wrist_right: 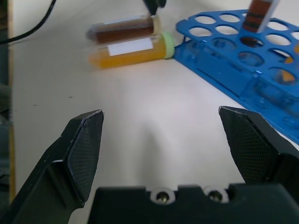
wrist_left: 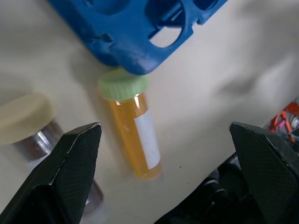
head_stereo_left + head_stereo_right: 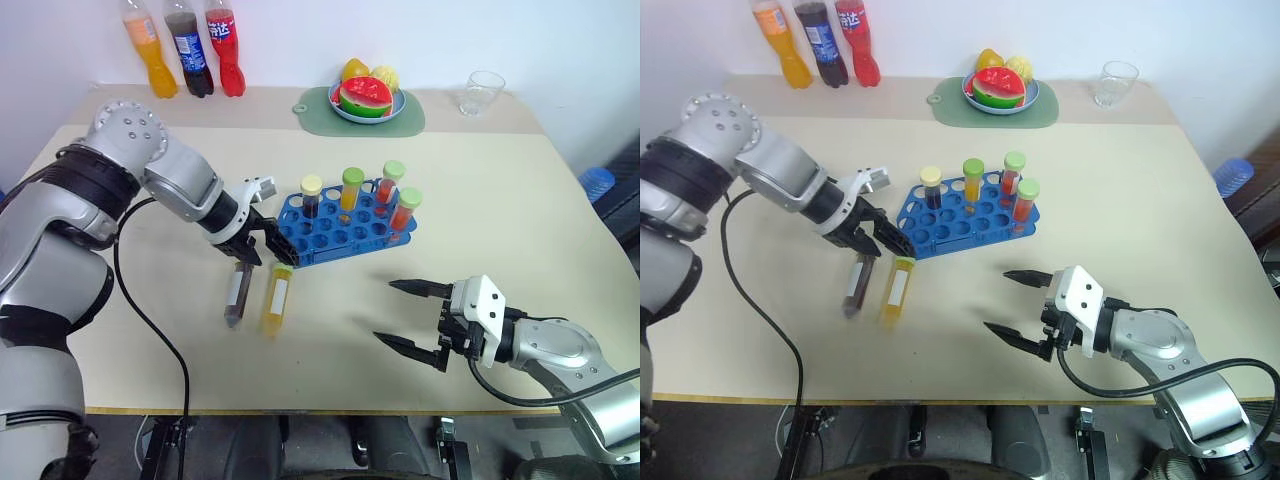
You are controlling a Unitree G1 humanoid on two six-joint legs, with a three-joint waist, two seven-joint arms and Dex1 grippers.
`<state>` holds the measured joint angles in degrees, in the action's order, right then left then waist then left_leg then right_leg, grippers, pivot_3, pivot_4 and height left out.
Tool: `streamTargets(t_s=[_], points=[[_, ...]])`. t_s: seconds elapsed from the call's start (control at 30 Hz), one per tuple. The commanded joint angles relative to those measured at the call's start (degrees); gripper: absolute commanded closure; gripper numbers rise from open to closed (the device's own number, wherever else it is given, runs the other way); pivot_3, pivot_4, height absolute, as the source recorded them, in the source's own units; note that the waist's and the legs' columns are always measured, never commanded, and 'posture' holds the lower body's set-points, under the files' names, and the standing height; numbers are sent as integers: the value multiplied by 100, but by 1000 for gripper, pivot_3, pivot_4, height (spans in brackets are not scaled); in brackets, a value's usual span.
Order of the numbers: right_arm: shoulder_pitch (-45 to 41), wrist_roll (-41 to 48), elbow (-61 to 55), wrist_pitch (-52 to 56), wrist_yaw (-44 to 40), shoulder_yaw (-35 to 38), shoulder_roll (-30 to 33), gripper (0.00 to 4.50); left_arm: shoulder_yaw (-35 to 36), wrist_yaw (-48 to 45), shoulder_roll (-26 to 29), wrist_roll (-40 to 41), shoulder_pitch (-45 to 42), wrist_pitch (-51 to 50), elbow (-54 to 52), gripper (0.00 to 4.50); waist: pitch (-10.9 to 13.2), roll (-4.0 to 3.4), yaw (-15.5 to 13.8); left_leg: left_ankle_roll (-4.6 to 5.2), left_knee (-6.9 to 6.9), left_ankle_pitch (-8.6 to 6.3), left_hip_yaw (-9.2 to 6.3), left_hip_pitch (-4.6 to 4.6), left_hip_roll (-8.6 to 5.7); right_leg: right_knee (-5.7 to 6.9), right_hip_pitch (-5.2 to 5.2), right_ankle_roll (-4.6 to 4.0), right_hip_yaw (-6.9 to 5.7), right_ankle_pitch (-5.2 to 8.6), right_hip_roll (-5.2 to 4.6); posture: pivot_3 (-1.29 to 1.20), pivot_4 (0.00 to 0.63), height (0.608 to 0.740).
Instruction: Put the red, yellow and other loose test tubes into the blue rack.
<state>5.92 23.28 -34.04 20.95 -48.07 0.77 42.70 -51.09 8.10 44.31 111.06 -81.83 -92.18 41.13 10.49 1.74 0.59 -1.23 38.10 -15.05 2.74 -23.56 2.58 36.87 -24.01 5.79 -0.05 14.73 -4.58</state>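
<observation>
The blue rack stands mid-table with several capped tubes upright in its holes, among them red-orange ones. Two loose test tubes lie side by side just in front of the rack's near left corner: a dark brown one and a yellow one with a white label and a pale green cap. My left gripper points steeply down over their capped ends, jaws open and empty. My right gripper hovers open and empty to the right, its fingers aimed toward the loose tubes.
Three soda bottles stand at the back left. A green mat with a fruit plate and a clear glass sit at the back. A black cable hangs from my left arm over the table's near left edge.
</observation>
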Motion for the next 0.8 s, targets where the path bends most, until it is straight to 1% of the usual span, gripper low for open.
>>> streamTargets(t_s=[0.03,0.17,0.3,0.63,0.73,0.8], points=[[-50,-14,-250,15,139,19,-66,160,-105,-75,-197,-346,-267,-32,236,0,1,1,3,0,0,0,0,0,0,0,0,0,0,0,0,0,150,740],[-123,-31,-263,50,226,-43,-80,160,-252,-166,-449,-662,-363,-32,390,0,2,3,-4,0,1,0,0,-3,-2,-2,-1,0,0,0,0,0,150,740],[-130,-21,-302,89,261,-45,-82,160,-252,-188,-647,-1021,-350,-32,573,0,2,3,-4,0,0,0,0,-5,-2,-8,-1,0,0,0,0,0,150,740],[-105,68,-382,207,246,72,-25,160,-348,-310,-927,-1373,-172,-32,527,0,2,4,-1,0,0,0,-2,-12,-2,-19,-2,0,0,0,0,0,150,740],[-78,63,-395,227,242,129,1,128,-345,-367,-972,-1490,-161,-32,512,862,2,4,-6,0,1,0,-2,-14,-2,-21,-2,0,-1,0,0,0,150,740],[-68,54,-411,242,258,149,14,128,-452,-476,-949,-1453,-163,-32,485,1884,2,4,-5,0,1,0,-2,-15,-3,-22,-2,0,-1,0,0,0,150,740]])
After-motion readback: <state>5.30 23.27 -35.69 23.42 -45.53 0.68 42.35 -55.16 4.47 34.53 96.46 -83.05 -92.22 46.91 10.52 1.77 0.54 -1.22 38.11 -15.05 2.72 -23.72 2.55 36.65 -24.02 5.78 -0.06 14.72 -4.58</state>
